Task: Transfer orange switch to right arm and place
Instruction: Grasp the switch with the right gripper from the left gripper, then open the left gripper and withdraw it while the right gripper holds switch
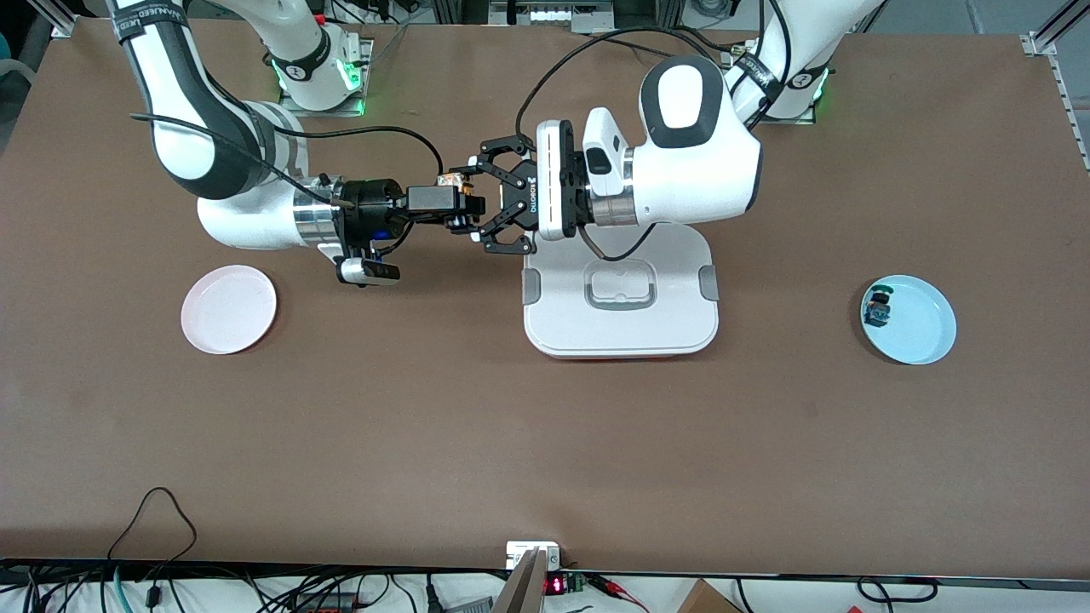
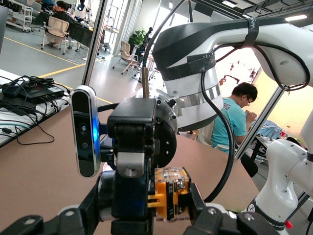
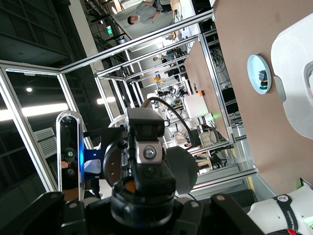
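Note:
The orange switch [image 1: 454, 181] is up in the air between the two grippers, over the table beside the white lid. My right gripper [image 1: 467, 211], slim and black, is shut on the switch. My left gripper [image 1: 477, 200], the wide linkage claw, is still closed on the switch at a wide gap, and its fingers straddle the right gripper's tip and the switch. In the left wrist view the switch [image 2: 172, 193] sits beside the right gripper's black tip [image 2: 132, 191], with one left finger pad [image 2: 198, 196] against its outer side. In the right wrist view only a speck of the orange switch [image 3: 129, 186] shows among black gripper parts.
A white lid [image 1: 545, 328] lies mid-table, just under the left wrist. A pink plate [image 1: 228, 308] lies toward the right arm's end. A blue plate [image 1: 924, 336] with small parts [image 1: 877, 308] on it lies toward the left arm's end.

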Motion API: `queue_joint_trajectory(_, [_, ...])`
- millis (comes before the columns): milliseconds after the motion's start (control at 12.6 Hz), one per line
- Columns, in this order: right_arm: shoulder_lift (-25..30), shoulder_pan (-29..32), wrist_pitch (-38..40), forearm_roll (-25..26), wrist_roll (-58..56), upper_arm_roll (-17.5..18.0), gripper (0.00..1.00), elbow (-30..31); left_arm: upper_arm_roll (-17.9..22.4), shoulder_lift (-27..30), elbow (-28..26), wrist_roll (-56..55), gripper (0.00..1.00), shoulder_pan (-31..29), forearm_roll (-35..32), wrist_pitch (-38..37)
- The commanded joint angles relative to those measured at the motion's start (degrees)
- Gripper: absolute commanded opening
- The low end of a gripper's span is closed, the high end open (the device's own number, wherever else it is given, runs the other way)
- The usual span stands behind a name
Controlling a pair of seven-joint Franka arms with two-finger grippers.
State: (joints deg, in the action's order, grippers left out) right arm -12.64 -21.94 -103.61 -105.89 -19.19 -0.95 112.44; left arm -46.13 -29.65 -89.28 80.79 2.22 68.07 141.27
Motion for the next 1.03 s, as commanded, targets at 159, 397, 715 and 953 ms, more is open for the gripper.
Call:
queue_joint_trajectory(159, [1.83,1.02,0.17,-0.64,-0.68,-1.07,0.0,1.37,0.16,0.3,0.25,1.39,0.3,-0.82,2.15,0.32])
queue_joint_trajectory(397, [1.83,1.11,0.25,-0.64,-0.5,-1.16,0.0,1.11,0.16,0.3,0.16,0.77,1.0,-0.64,2.24,0.24])
queue_joint_trajectory(715, [1.83,1.11,0.34,-0.55,-0.33,-2.04,0.0,0.93,0.07,0.47,0.34,0.42,1.0,-1.34,2.15,-0.2])
queue_joint_trajectory(953, [1.75,2.6,0.6,5.05,-0.15,-2.74,0.0,-0.64,0.16,1.17,0.34,-2.03,1.0,-3.09,2.06,-1.51])
